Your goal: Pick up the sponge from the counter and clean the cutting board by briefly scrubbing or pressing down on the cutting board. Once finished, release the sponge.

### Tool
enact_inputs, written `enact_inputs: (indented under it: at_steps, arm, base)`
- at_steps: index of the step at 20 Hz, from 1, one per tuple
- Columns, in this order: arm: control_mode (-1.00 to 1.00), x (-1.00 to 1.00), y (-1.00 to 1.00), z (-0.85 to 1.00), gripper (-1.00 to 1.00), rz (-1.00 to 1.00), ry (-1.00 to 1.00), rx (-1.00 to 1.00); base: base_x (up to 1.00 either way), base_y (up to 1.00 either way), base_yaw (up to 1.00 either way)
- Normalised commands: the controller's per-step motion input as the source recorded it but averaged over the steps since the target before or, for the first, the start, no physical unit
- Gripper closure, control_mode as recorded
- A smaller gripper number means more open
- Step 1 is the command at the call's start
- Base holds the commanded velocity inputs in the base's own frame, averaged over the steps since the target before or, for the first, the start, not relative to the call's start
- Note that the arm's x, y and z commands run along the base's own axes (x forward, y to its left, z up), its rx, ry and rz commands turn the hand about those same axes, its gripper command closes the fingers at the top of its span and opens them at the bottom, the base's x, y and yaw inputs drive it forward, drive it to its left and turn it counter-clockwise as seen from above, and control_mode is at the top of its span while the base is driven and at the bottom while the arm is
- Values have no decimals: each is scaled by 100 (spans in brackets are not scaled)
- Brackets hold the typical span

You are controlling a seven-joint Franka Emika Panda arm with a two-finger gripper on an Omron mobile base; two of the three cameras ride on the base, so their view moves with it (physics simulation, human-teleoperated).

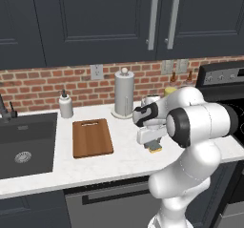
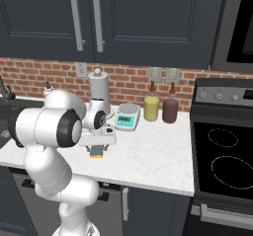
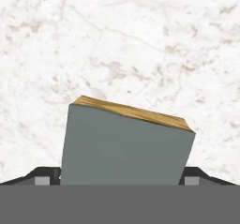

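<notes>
The sponge, dark grey-green on top with a yellow layer under it, lies on the white counter right of the cutting board. My gripper hangs low over the sponge with one dark fingertip on each side of it; the jaws stand open, close to its sides. In the left base view the sponge peeks out under the gripper. From the right base view, the sponge sits below the gripper. The brown wooden board lies bare.
A dark sink is set in at the left, with a soap bottle behind it. A paper towel holder, a white-and-teal scale and two jars stand at the back. The black stove is at the right.
</notes>
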Motion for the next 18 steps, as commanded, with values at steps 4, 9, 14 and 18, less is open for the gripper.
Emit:
enact_inputs:
  at_steps: [4,9,14,18]
  arm:
    - [-100,0,0,-24,-100,0,0,0]
    - [-100,0,0,-26,-100,0,-1,0]
    - [-100,0,0,-39,100,0,-1,0]
    - [-100,-1,2,-14,100,0,-4,0]
  base:
    - [0,0,0]
    - [0,0,0]
    - [0,0,0]
    - [0,0,0]
